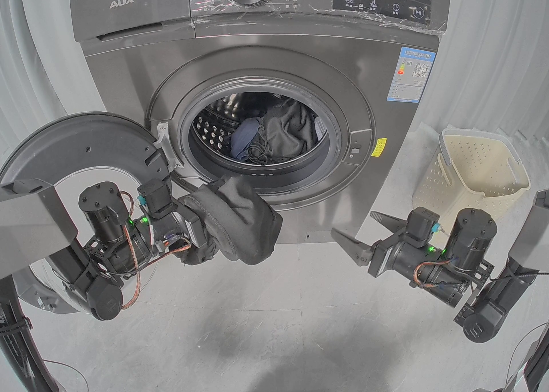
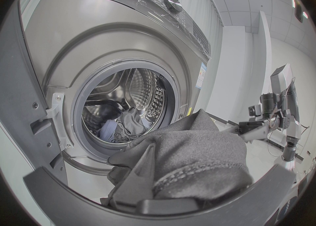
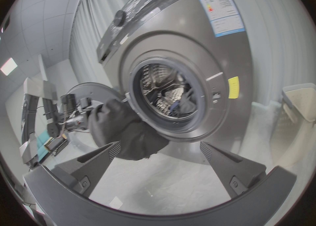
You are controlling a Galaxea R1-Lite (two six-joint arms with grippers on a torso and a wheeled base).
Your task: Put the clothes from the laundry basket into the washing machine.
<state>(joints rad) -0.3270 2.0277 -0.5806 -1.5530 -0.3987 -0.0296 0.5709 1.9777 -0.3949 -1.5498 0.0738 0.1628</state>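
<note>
We see the grey washing machine [image 1: 257, 50] right in front of us. Its round door [image 1: 74, 147] is swung wide open on our left side. Inside the drum [image 1: 217, 124] lie some clothes: a dark piece [image 1: 289, 127] and a blue piece [image 1: 243, 139], touching each other.

Our left gripper [image 1: 197, 230] is pinching a dark grey cloth [image 1: 243, 227]. The cloth hangs in a bunch in the air. It is just below the front edge of the round hole and in front of it, not inside the drum. In the left wrist view the cloth is pinched between the two fingers of the gripper.

Our right gripper [image 1: 361, 230] has its two fingers spread apart and holds nothing. It hangs above the pale floor [image 1: 286, 319], near the lower right corner of the machine, well apart from the cloth.

The cream laundry basket [image 1: 437, 182] stands on the floor just beside the machine's right side, behind our right arm. A white curtain [image 1: 497, 56] hangs behind the machine.
</note>
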